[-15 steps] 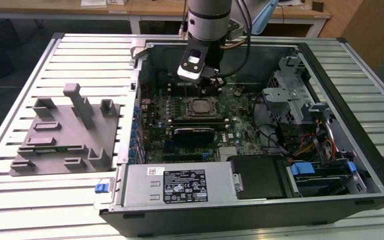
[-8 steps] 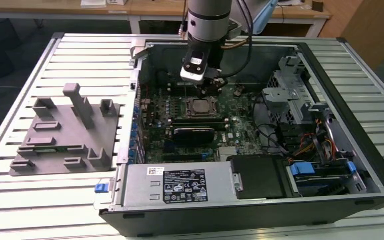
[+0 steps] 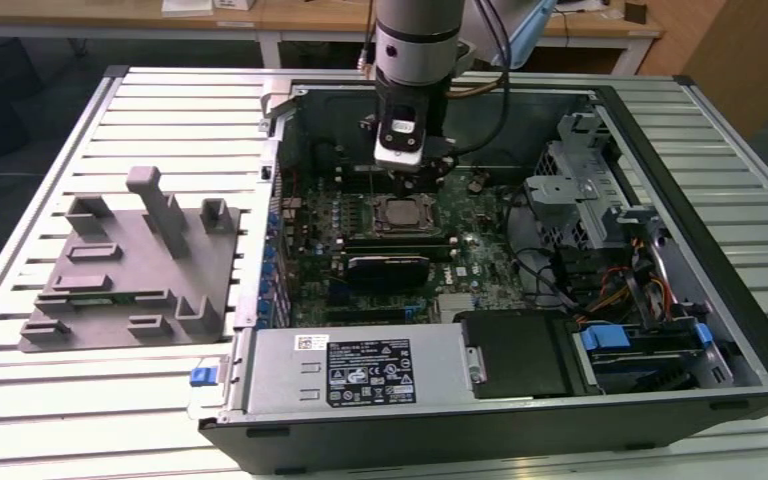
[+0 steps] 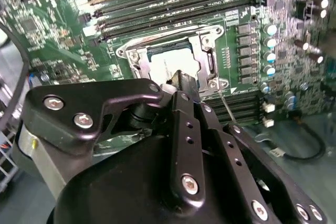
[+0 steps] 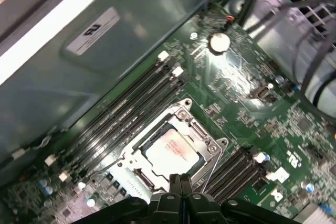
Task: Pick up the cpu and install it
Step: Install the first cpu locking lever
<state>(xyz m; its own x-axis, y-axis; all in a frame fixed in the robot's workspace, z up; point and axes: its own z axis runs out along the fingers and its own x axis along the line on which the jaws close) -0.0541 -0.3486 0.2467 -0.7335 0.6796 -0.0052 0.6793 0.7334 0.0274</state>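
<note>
Cpu (image 5: 173, 153) seated in socket frame (image 5: 203, 136), closed pincer (image 5: 181, 178) above edge.

Your work surface is a pale slatted metal table (image 3: 157, 110), with bright glare on its slats toward 7 o'clock in the exterior view. Behind it, at 12 o'clock, you have a light wooden desk (image 3: 304, 14) on white legs (image 3: 267, 46). At 1 o'clock stands a brown wooden panel (image 3: 744, 50). Dark floor (image 3: 17, 110) shows at 10 o'clock.
</note>
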